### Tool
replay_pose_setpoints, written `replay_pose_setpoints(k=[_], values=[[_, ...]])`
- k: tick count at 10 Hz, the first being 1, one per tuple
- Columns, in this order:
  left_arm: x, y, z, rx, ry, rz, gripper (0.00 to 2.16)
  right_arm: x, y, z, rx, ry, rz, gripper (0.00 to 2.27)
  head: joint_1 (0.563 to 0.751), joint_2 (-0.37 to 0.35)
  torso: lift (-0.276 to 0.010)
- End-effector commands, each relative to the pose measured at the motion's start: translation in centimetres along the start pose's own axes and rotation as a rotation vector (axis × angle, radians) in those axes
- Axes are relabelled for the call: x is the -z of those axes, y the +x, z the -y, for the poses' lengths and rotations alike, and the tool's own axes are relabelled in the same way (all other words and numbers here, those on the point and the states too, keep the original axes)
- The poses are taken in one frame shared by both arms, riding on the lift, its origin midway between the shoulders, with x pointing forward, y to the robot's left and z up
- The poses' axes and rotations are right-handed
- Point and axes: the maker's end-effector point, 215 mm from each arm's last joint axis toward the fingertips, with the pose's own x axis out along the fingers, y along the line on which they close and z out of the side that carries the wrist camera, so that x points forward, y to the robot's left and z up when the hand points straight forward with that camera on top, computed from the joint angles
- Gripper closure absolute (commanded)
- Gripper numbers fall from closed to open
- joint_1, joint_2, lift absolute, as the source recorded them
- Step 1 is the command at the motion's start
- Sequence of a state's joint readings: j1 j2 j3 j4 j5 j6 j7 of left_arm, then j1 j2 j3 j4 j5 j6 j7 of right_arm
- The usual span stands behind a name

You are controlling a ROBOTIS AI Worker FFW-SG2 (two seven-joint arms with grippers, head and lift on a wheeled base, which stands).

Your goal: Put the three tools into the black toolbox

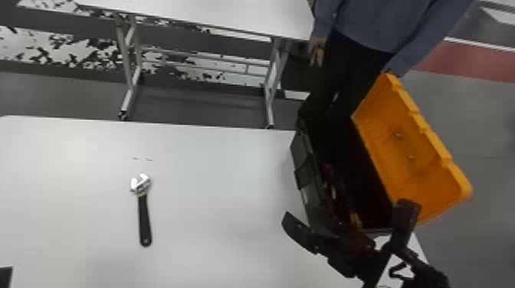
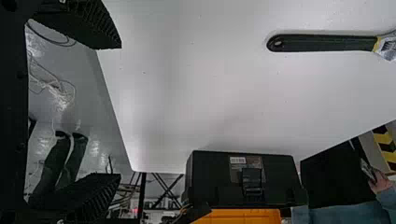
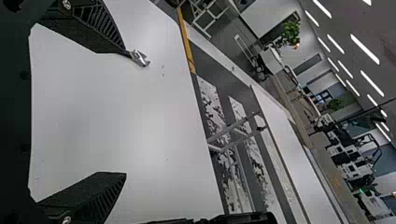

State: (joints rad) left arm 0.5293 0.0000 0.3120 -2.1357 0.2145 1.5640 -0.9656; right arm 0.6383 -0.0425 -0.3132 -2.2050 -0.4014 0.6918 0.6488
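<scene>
My right gripper (image 1: 346, 210) is open at the near end of the black toolbox (image 1: 305, 172), over its near part. An adjustable wrench (image 1: 145, 220) with a black handle and silver head lies on the white table, left of the toolbox. Inside the open box are small red and yellow parts, too dark to name. In the left wrist view, my left gripper (image 2: 120, 112) is open and holds nothing; the wrench (image 2: 322, 43) and toolbox (image 2: 210, 179) are beyond it. In the right wrist view, nothing is between the fingers of the right gripper (image 3: 125, 113); the wrench head (image 3: 139, 58) is farther off.
The orange lid (image 1: 414, 153) stands open on the toolbox's right side. The white table (image 1: 214, 184) carries box and wrench, its far edge near the box's far end. Another white table (image 1: 214, 15) stands behind. A dark shape (image 1: 5, 276) is at the head view's lower left corner.
</scene>
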Motion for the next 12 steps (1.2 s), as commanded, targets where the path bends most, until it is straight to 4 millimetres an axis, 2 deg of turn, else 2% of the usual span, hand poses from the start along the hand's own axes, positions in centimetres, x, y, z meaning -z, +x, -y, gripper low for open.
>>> replay_pose_setpoints(k=[1,4,9,12], values=[[0.0,0.2,-0.3,-0.022,0.007,0.0,0.02,1.1,0.6,-0.9,-0.01,-0.011,0.006,0.06,0.695,-0.184,-0.051],[-0.6,0.1,-2.3,-0.123,0.027,0.014,0.02,2.3,1.0,-2.4,-0.03,-0.018,-0.012,0.07,0.695,-0.113,-0.051],[-2.2,-1.3,-4.9,-0.338,0.068,0.035,0.03,1.6,1.2,-3.7,-0.048,-0.041,-0.001,0.08,0.695,-0.011,-0.051],[-4.7,-0.9,-4.0,-0.368,0.123,0.058,0.03,1.3,1.3,-3.9,-0.052,-0.05,0.005,0.08,0.695,0.017,-0.051]])
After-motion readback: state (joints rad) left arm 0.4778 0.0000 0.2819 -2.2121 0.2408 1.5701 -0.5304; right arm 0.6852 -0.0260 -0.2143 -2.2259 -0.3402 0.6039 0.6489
